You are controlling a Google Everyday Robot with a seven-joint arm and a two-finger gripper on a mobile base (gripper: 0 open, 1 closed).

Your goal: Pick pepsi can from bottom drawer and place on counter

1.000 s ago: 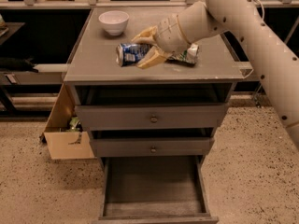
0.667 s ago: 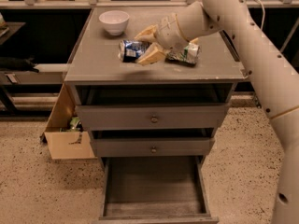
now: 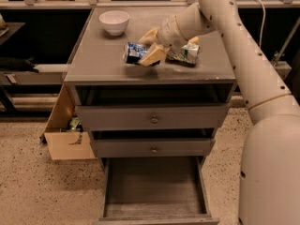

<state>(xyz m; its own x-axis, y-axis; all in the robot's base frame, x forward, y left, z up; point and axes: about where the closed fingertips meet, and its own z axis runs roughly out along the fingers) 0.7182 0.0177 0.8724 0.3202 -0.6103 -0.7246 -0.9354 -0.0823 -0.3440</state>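
The pepsi can (image 3: pixel 133 52), blue with white markings, lies on its side just over the middle of the counter (image 3: pixel 96 55). My gripper (image 3: pixel 150 46) comes in from the right and is opening at the can's right end, one tan finger above it and one below. The bottom drawer (image 3: pixel 154 189) is pulled fully out below the cabinet and its grey tray holds nothing.
A white bowl (image 3: pixel 115 21) stands at the counter's back left. A green-and-white snack packet (image 3: pixel 186 53) lies just right of the gripper. Two knobbed drawers (image 3: pixel 153 119) are closed. An open cardboard box (image 3: pixel 65 132) sits on the floor left of the cabinet. My arm (image 3: pixel 253 74) fills the right side.
The gripper and the can stay at about the same spot over the counter's middle. The arm has shifted a little, so more of the arm shows on the right.
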